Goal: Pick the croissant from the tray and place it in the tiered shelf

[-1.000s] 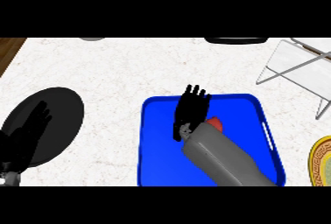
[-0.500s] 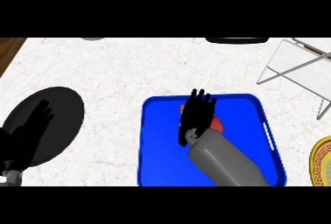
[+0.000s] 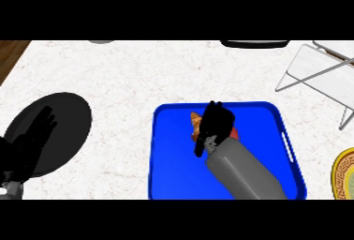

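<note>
Croissant [image 3: 197,123] lay on tray [image 3: 173,178], mostly under your right hand [image 3: 217,123] | grip: closed or not, you could not tell | left hand [image 3: 27,145] rested open at left edge | risk: a shallow, off-centre grasp could let croissant slip short of shelf [image 3: 307,65]

Bright, even light falls from above on the pale counter [image 3: 124,70]. The blue tray [image 3: 173,173] is lit flat throughout. The black plate [image 3: 69,117] at left and the right hand [image 3: 216,123] at centre show as dark shapes; the grey forearm [image 3: 242,173] shades softly.
</note>
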{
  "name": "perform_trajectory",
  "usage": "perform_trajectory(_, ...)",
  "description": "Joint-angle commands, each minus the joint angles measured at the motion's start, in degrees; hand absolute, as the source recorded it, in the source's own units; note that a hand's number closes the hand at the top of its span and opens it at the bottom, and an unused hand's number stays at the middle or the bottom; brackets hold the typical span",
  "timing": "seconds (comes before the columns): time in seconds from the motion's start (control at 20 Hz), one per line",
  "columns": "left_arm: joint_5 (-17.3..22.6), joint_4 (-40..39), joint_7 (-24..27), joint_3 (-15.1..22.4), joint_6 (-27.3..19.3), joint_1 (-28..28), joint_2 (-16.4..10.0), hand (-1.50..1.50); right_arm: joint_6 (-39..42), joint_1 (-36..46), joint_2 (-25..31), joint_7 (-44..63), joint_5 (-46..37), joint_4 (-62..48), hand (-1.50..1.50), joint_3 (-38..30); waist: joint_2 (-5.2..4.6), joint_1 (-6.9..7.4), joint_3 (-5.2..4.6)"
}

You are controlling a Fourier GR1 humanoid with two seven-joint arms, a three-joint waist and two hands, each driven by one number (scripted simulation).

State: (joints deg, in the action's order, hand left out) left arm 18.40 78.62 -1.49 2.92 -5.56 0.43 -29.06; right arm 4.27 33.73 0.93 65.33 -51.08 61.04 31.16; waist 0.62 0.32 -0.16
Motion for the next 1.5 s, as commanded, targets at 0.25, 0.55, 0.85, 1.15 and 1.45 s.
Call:
perform_trajectory(0.25,-1.4,3.8,-1.0,-1.6,-0.2,2.7,1.2,0.0,3.1,-2.3,1.2,3.0,-4.0,0.1,1.5,-0.6,-0.48,-0.07,0.16)
perform_trajectory(0.55,-3.9,-3.1,0.1,-1.1,0.7,-1.8,3.1,0.0,3.9,0.2,-0.9,7.1,-9.5,3.8,1.5,1.8,-0.6,-0.54,0.11)
perform_trajectory(0.85,-3.1,-0.1,-0.4,-3.1,1.2,0.8,2.5,0.0,2.6,-2.0,16.0,-16.0,-1.2,14.5,1.5,-11.9,-0.54,-1.2,0.16)
perform_trajectory(1.15,-4.4,-0.6,0.7,-2.5,1.5,1.9,4.8,0.0,2.8,-7.8,25.4,-25.0,4.0,23.3,1.5,-19.6,-0.44,-1.07,0.14)
perform_trajectory(1.45,-5.7,0.3,-0.1,-3.2,0.5,1.2,5.5,0.0,10.6,-10.1,24.6,-13.0,8.0,42.9,1.5,-24.7,-0.22,-1.38,0.11)
